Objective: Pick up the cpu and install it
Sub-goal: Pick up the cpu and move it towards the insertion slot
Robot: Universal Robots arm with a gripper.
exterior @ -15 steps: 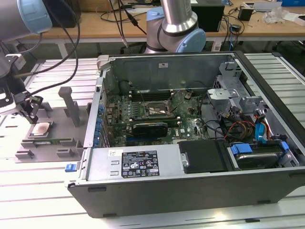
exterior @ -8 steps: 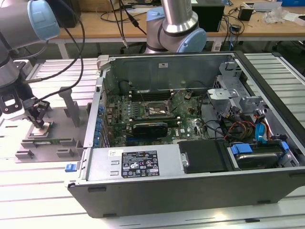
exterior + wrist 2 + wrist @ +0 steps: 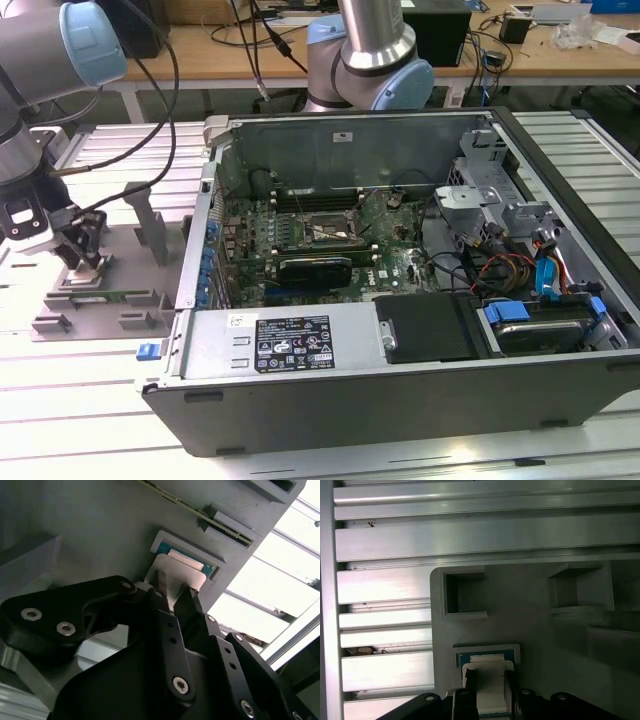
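The cpu [image 3: 487,661] is a small square chip with a silver top and a blue-green rim. It lies in a shallow pocket of the grey tray block [image 3: 95,300], on the exterior view's left, outside the computer case. My gripper [image 3: 85,255] is down on that pocket. In both wrist views its two black fingers [image 3: 162,587] stand against opposite sides of the cpu's [image 3: 182,570] silver top, now opening. The chip rests in the pocket. Inside the case, the motherboard's cpu socket [image 3: 330,230] lies open to view.
The open computer case [image 3: 400,300] lies on its side on the ribbed aluminium table [image 3: 470,535]. A black graphics card [image 3: 315,268] sits below the socket, with drives and cables on the exterior view's right. Grey upright tray blocks [image 3: 150,225] stand between my gripper and the case wall.
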